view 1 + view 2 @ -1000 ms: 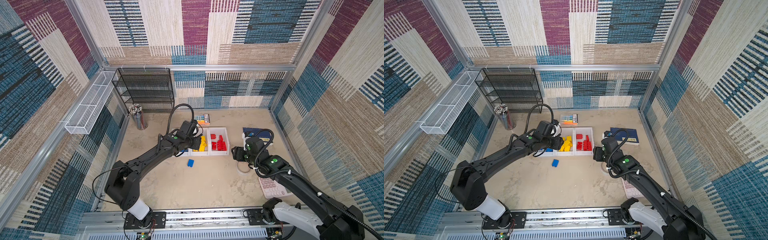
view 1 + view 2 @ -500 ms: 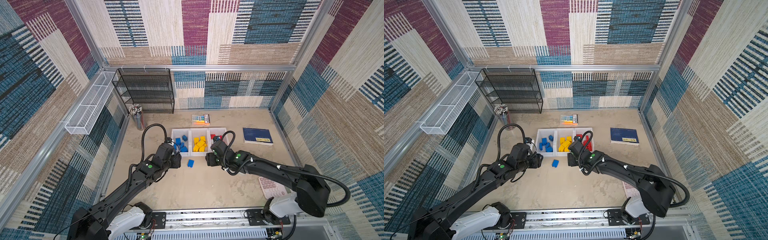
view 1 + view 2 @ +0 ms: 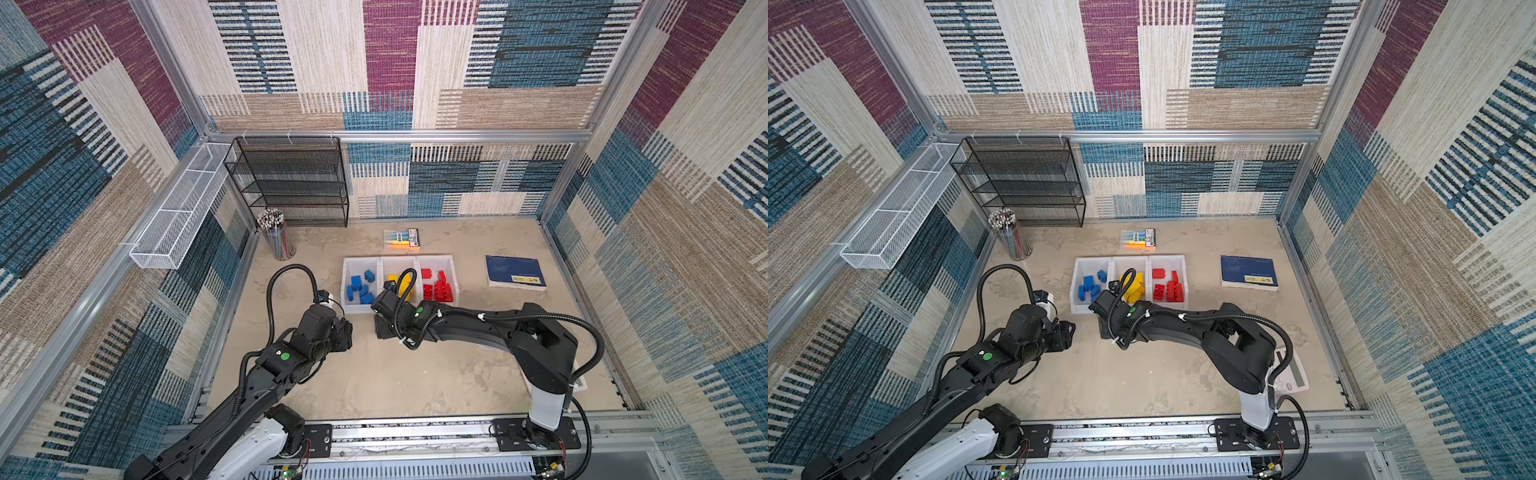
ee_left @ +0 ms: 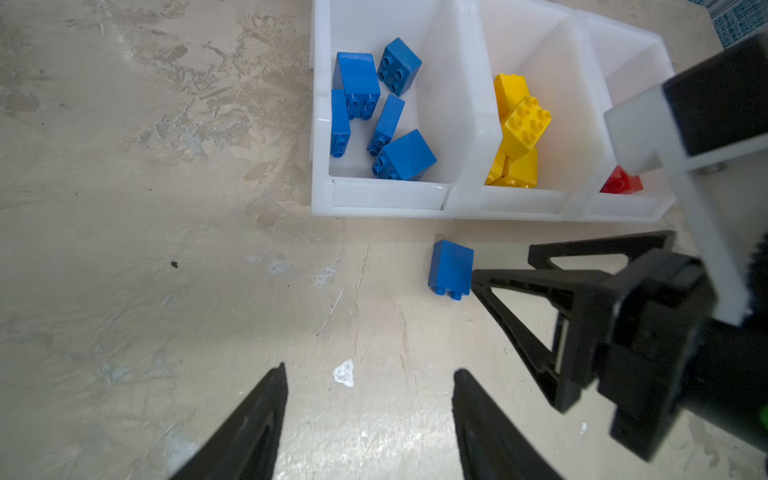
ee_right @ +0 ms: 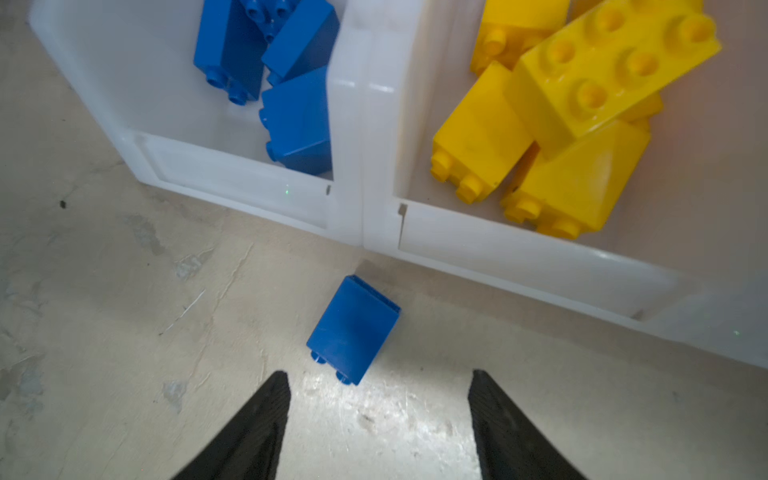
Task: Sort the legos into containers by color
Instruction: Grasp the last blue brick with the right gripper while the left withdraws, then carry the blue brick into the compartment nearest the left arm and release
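just ahead of the right gripper (image 5: 379,374), jaws apart, lies a lone blue lego (image 5: 353,328), studs toward it; the left gripper (image 4: 370,369), also apart, is farther.

Black arms (image 3: 469,330) (image 3: 266,386), triangular black end effectors (image 4: 369,376) (image 5: 378,378)

On the table (image 3: 395,374) the containers (image 3: 380,266) stand in a row with legos (image 3: 359,286) inside, one loose lego (image 5: 353,328) just before them, a highlighter pack (image 3: 402,240) behind them and a book (image 3: 515,271) to their right.

top views | loose blue brick (image 5: 353,330) hidden under right arm (image 3: 469,328)
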`<state>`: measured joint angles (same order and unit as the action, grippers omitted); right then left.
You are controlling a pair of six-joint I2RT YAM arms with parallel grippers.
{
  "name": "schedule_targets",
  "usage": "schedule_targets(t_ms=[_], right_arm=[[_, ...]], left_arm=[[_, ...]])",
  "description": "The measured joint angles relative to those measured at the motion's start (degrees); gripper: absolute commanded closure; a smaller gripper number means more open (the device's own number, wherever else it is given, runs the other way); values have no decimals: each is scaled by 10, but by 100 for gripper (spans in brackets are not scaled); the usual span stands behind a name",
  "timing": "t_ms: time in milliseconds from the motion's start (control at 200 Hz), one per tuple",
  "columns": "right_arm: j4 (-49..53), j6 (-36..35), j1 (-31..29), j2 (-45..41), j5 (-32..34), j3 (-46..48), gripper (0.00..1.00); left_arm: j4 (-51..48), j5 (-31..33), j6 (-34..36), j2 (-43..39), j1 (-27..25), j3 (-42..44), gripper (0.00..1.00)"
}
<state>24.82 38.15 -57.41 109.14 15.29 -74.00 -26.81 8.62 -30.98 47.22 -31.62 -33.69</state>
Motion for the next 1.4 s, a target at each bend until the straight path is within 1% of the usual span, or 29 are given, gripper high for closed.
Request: schedule_targets(t_ms=[210, 356, 506, 711, 957, 1132, 1257, 1402], right_arm=[[5, 10, -7, 51, 9, -37, 31], [8, 14, -7, 77, 14, -55, 35], [12, 17, -7, 96, 27, -69, 42], [11, 16, -7, 102, 37, -71, 53], [0, 16, -10, 97, 49, -58, 65], [3, 16, -22, 77, 35, -39, 67], [12, 14, -31, 40, 31, -31, 67], [17, -15, -30, 6, 37, -56, 67]], left_arm=[[-17, 0, -4, -26, 0, 11, 34], [-27, 0, -5, -41, 0, 18, 34], [-35, 0, -5, -52, 0, 22, 34], [-43, 1, -6, -57, 0, 23, 34], [-43, 2, -5, -58, 0, 23, 34], [-44, 2, -6, -59, 0, 23, 33], [-45, 4, -6, -60, 0, 23, 33], [-45, 7, -6, -64, 0, 23, 33]])
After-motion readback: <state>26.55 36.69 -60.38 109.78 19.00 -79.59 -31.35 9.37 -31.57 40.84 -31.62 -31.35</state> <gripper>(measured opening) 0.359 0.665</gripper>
